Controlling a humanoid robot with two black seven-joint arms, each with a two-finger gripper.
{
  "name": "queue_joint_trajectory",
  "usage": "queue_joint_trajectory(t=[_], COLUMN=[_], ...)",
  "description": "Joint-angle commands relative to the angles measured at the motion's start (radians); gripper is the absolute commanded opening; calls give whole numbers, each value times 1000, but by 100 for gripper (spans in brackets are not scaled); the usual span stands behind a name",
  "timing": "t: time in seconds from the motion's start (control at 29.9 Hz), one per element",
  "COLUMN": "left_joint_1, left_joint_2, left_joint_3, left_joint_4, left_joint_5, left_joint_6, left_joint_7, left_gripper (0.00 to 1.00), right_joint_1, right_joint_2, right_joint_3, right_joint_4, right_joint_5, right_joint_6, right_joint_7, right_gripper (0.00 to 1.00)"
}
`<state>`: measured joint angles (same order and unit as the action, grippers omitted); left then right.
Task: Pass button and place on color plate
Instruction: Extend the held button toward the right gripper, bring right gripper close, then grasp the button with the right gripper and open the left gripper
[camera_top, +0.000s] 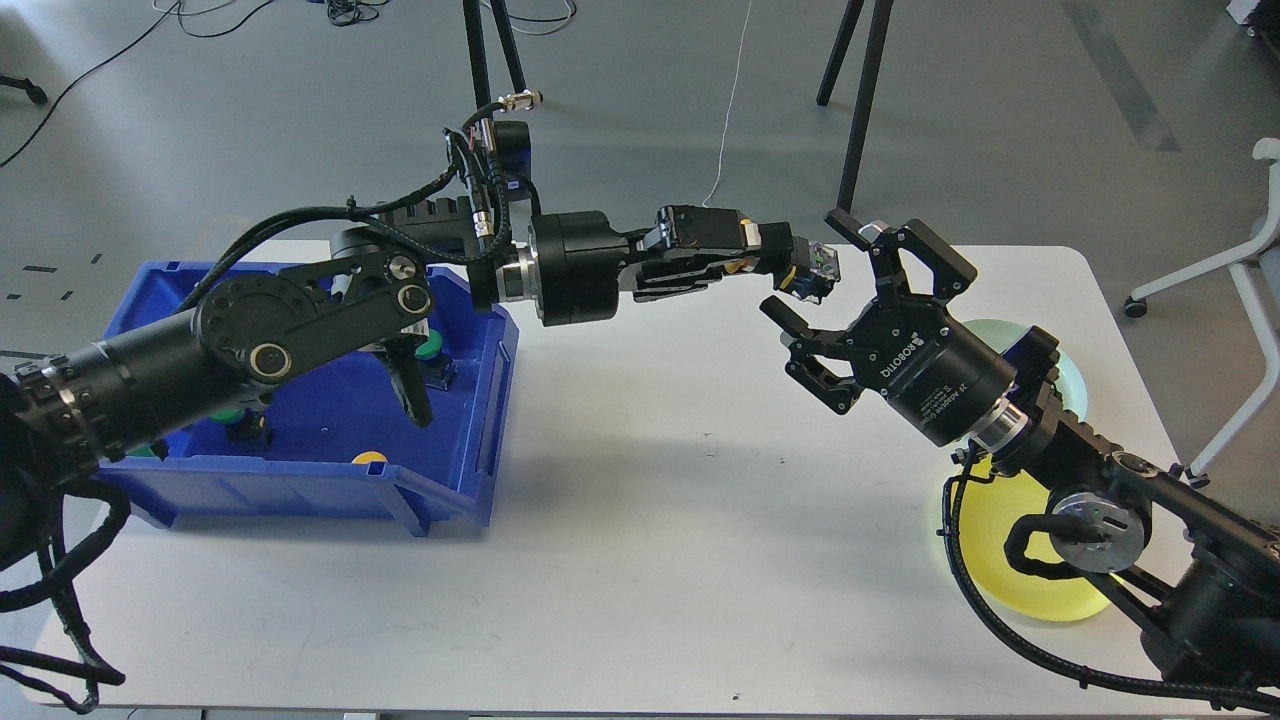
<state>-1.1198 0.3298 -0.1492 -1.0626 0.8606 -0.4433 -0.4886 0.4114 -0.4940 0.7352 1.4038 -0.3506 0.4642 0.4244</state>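
My left gripper (812, 272) reaches right over the middle of the white table, shut on a small button (820, 264) with a blue body and a clear, pale base. My right gripper (815, 285) is open, its fingers (855, 228) spread above and below the button and close around it. A yellow plate (1000, 560) lies at the right front, partly hidden by my right arm. A pale green plate (1010, 330) lies behind it, also partly hidden.
A blue bin (330, 440) stands at the left, holding several green buttons (428, 345) and a yellow one (369, 458). My left arm crosses above it. Tripod legs (860, 110) stand on the floor behind the table.
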Motion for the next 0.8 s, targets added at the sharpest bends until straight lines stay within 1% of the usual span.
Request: queue_joint_trajectory(t=[0.0,0.03,0.07,0.17,0.2,0.27,0.4,0.43,0.5,0.53,0.57,0.6,0.63,0.67,0.77], left_joint_1=[0,0,0,0,-1,0,0,0,0,0,-1,-1,-1,0,0], left_joint_2=[0,0,0,0,0,0,2,2,3,3,3,5,5,5,6], left_joint_3=[-1,0,0,0,0,-1,-1,0,0,-1,-1,-3,-10,-22,-39], left_joint_4=[1,1,1,1,1,1,1,1,1,1,1,1,1,3,32], left_joint_5=[-2,0,0,-2,-2,-2,-2,-2,-5,-11,-20,-38,-61,-90,-120], left_joint_6=[2,2,2,0,2,2,0,0,-5,-11,-15,-23,-28,-35,-45], left_joint_7=[0,0,0,0,0,0,0,0,0,0,0,0,0,0,0], left_gripper=[0,0,0,0,0,0,0,1,12,25,41,62,81,89,95], right_joint_1=[9,10,12,12,12,12,6,6,3,3,3,1,-2,-6,-37], right_joint_2=[-6,-8,-5,-5,-3,-2,-3,-3,-5,-6,-9,-11,-12,-14,-12], right_joint_3=[0,0,0,0,0,0,0,0,0,0,0,0,0,0,10], right_joint_4=[0,0,0,-2,-2,-3,-12,-12,-12,-12,-12,-12,-12,-14,-13], right_joint_5=[-7,-7,-7,-7,-7,-5,-4,-5,-5,-5,-5,-5,-4,-4,1], right_joint_6=[22,24,22,24,24,24,24,24,24,22,22,21,21,17,2], right_joint_7=[25,25,22,20,20,22,22,22,22,21,19,14,13,8,-3], right_gripper=[37,26,17,5,3,1,1,1,1,1,0,0,0,0,0])
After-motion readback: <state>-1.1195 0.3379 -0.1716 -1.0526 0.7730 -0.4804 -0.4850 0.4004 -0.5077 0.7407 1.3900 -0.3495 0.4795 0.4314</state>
